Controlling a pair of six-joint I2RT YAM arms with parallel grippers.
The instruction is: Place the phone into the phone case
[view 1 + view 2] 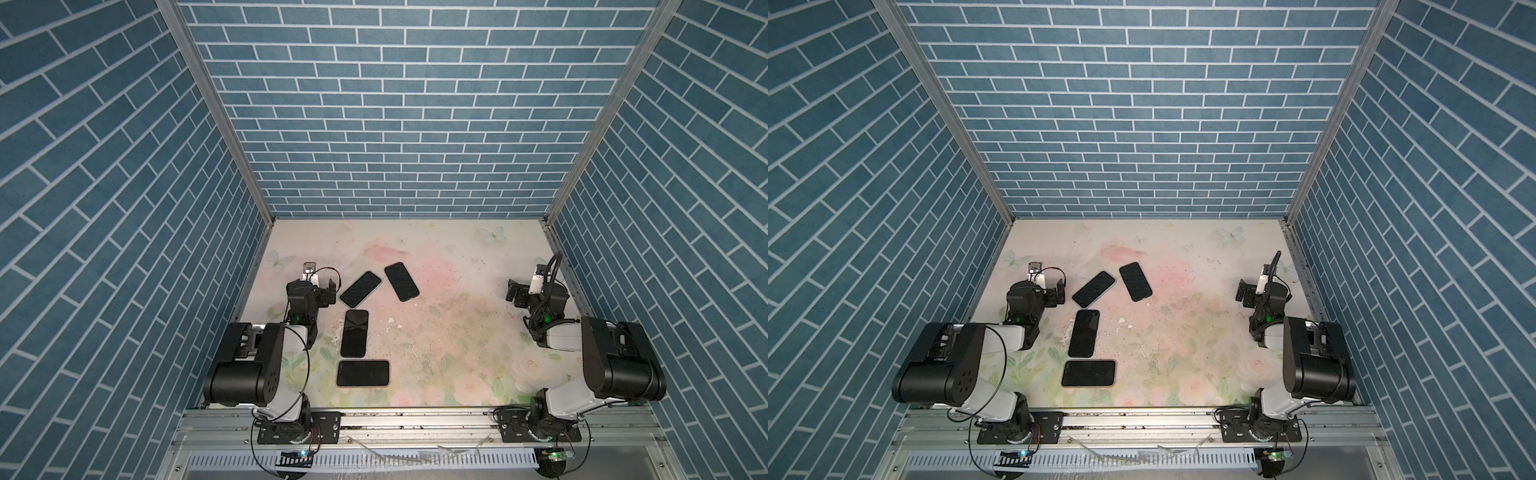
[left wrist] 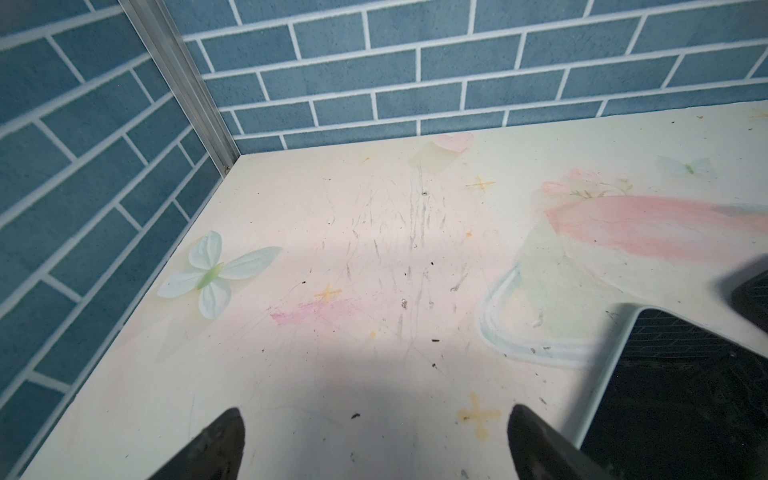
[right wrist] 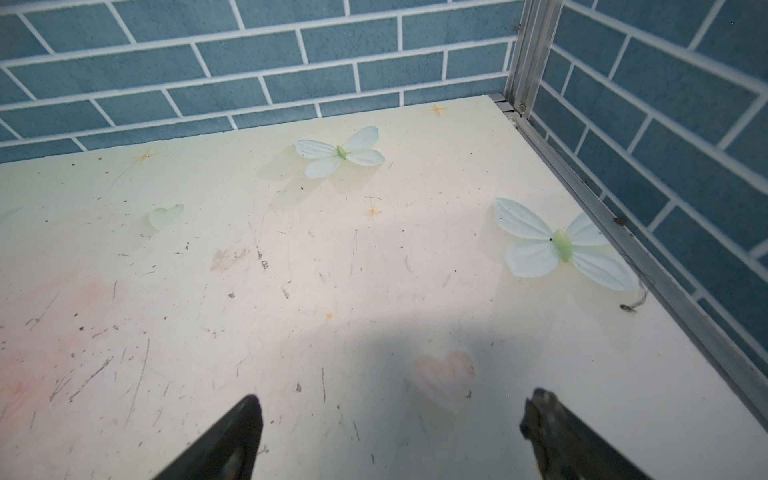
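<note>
The worktop (image 1: 457, 266) has a pale floral print with butterflies (image 3: 338, 151); it is scuffed and speckled with dark debris. Blue brick-pattern walls (image 1: 395, 104) in aluminium framing (image 1: 216, 112) enclose it on three sides.

Four dark slabs lie flat on its left half: far-left slab (image 1: 360, 289), far-right slab (image 1: 401, 281), middle slab (image 1: 355, 333) and near slab (image 1: 363, 373). Which is phone and which is phone case cannot be told.

The left gripper (image 2: 374, 419), released and empty, sits just beside the far-left slab. The right gripper (image 3: 390, 411), also released and empty, is near the right wall, well apart from all slabs.
</note>
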